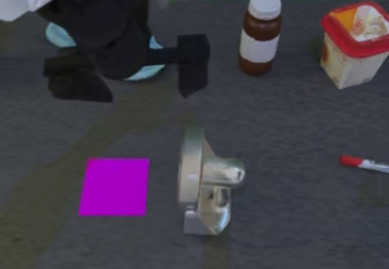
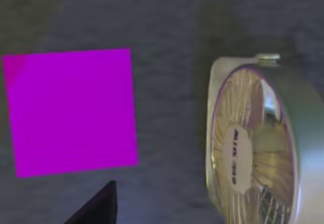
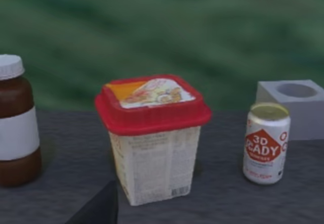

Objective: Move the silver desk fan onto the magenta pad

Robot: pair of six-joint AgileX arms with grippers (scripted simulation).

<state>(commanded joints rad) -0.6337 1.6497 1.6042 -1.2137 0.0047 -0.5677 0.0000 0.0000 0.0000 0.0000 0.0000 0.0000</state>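
Chrome-finished silver desk fan [image 1: 209, 184], one unit, stands on the dark grey table [image 1: 292, 220] near the middle of the top view, its round head turned toward the table's left side and its motor housing pointing right. Magenta pad [image 1: 114, 186], one unit, lies flat just left of the fan, apart from it, with nothing on it; the left wrist view shows the same pair, the pad [image 2: 71, 112] beside the fan's grille [image 2: 255, 148]. Brown jar with white cap [image 1: 260, 33], one, stands at the far edge. Tub with red lid [image 1: 354, 43], one, stands to the jar's right. Red-capped marker [image 1: 363, 163], one, lies at the right edge. Drink can [image 3: 265, 143], one, and grey block [image 3: 296, 105], one, show only in the right wrist view, beyond the tub. Left gripper [image 1: 130, 68] hovers over the far left of the table, above a pale blue dish [image 1: 146, 68], fingers spread apart and holding nothing. Right gripper: only a dark finger tip [image 3: 98, 209] shows, so its state cannot be told.
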